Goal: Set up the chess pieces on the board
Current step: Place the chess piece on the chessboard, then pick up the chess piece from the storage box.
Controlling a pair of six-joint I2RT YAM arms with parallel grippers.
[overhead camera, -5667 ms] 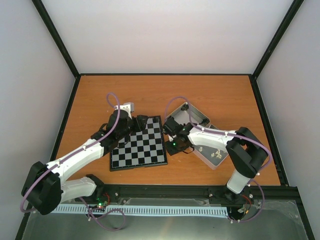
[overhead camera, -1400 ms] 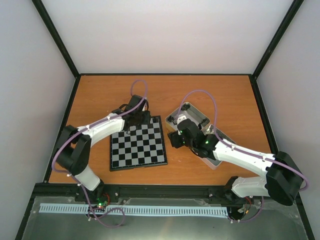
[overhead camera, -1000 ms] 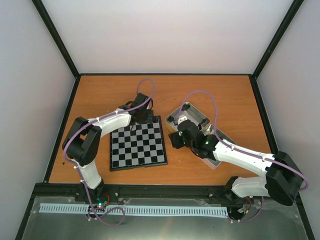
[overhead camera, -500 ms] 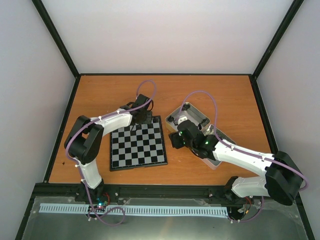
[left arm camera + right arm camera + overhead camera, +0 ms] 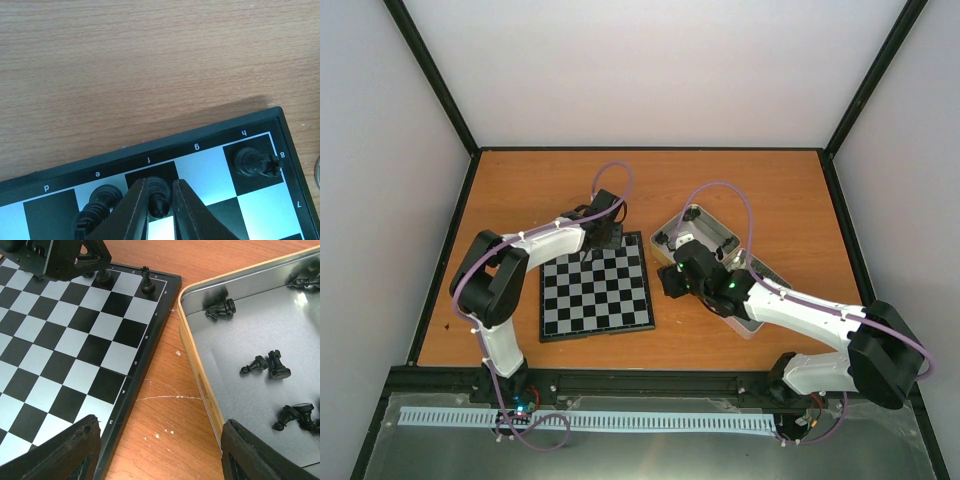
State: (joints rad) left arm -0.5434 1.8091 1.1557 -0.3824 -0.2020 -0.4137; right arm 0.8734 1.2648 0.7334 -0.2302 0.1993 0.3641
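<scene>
The board [image 5: 597, 290] lies in the middle of the table, black and silvery-white. My left gripper [image 5: 603, 237] is at its far edge, shut on a black chess piece [image 5: 159, 199] that stands on the f square of the last row, with my gripper [image 5: 159, 182] low over it. Another black piece [image 5: 252, 162] stands on the h corner square, and one more [image 5: 102, 197] stands to the left on the same row. My right gripper [image 5: 675, 280] is open and empty, low over bare table [image 5: 162, 450] between the board [image 5: 75, 340] and a silver tin [image 5: 200, 375].
The silver tin [image 5: 697, 232] right of the board holds several loose black pieces [image 5: 270, 365] lying on their sides. A second tin [image 5: 752, 312] sits nearer, mostly under my right arm. The left gripper's body [image 5: 75, 260] shows at the board's far row.
The left arm has swung from the board's left side to its far edge and come down on the last row. The right arm re-posed early on and has held still since.
</scene>
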